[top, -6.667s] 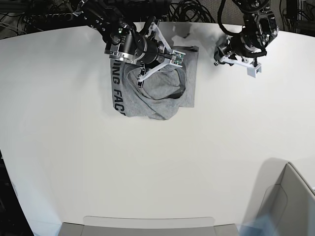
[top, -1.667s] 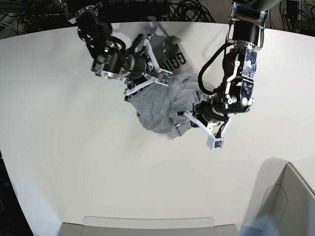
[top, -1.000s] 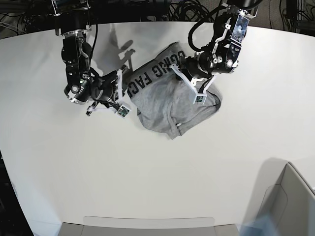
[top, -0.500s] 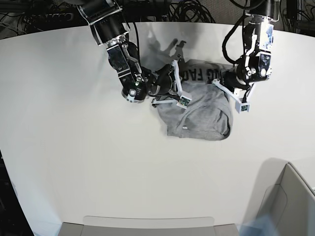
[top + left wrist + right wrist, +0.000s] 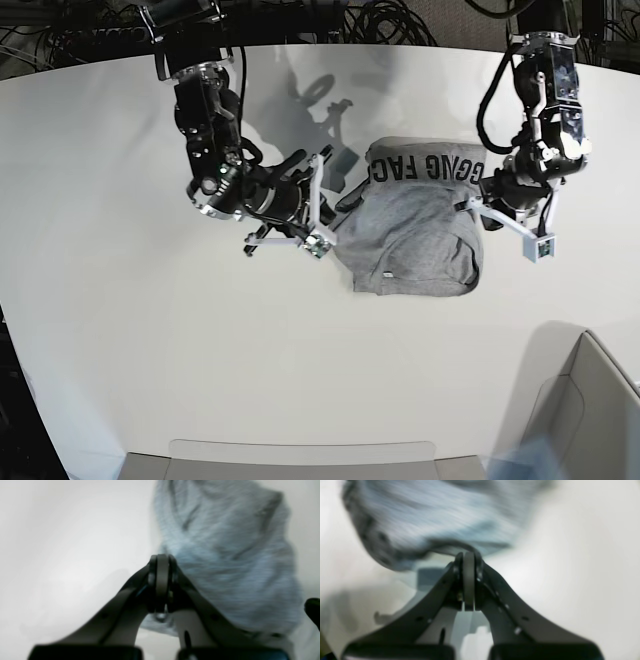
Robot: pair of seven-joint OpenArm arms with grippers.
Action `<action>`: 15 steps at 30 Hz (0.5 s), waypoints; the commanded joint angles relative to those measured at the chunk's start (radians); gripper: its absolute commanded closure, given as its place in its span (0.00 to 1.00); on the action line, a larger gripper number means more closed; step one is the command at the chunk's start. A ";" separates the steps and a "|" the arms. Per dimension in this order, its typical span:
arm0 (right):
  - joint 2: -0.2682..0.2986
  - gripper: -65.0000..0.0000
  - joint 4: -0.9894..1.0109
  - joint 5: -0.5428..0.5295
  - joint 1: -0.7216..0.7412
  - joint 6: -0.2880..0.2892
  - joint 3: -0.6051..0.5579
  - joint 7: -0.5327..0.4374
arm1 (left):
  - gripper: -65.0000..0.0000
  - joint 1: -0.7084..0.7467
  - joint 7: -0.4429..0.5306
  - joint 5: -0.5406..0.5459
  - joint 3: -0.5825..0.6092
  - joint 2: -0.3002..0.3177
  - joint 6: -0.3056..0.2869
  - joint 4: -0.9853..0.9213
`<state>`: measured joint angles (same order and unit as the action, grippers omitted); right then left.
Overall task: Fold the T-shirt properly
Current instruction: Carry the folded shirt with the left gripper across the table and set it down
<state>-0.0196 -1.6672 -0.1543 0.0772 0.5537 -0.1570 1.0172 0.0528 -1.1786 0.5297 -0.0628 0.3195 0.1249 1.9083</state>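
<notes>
The heather-grey T-shirt point(image 5: 420, 225) lies bunched on the white table point(image 5: 130, 330), with a band of black lettering point(image 5: 428, 166) along its far edge. My right gripper point(image 5: 338, 208) is at the shirt's left edge; in the right wrist view point(image 5: 468, 562) its jaws are pressed together at the edge of the blurred grey cloth point(image 5: 427, 515). My left gripper point(image 5: 478, 203) is at the shirt's right edge; in the left wrist view point(image 5: 162, 562) its jaws are also together above the cloth point(image 5: 225, 555).
A grey box point(image 5: 585, 400) stands at the front right corner. A flat grey tray edge point(image 5: 300, 455) runs along the table's front. Dark cables point(image 5: 380, 20) lie behind the table's far edge.
The shirt has shifted toward the right and front, and its lettered band now lies across the far edge. Both arms moved with it, the right arm swinging left and lower.
</notes>
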 commanded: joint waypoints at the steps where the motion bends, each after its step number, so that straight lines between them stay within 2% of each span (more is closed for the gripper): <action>1: -0.001 1.00 -0.044 -0.021 0.005 -0.001 0.020 -0.024 | 1.00 -0.018 0.002 0.010 0.033 -0.018 -0.004 0.012; 5: 0.022 0.82 -0.121 -0.021 -0.032 -0.001 0.130 -0.024 | 1.00 -0.072 0.007 0.002 0.245 -0.032 -0.003 0.010; 7: 0.022 0.75 -0.141 -0.021 -0.043 0.004 0.179 -0.024 | 1.00 -0.081 0.009 0.002 0.314 -0.033 -0.001 0.007; 12: 0.048 0.77 -0.147 -0.023 -0.041 0.006 0.210 -0.025 | 1.00 -0.152 0.010 0.002 0.372 -0.035 -0.003 -0.157; 15: 0.057 0.80 -0.147 -0.023 -0.040 0.006 0.210 -0.027 | 1.00 -0.173 0.070 0.002 0.378 -0.032 -0.003 -0.306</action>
<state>0.0338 -1.7954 -0.1642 0.0193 0.5560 0.0498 1.0134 -0.1081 -1.1122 0.5354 0.3164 0.2821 0.1192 1.5875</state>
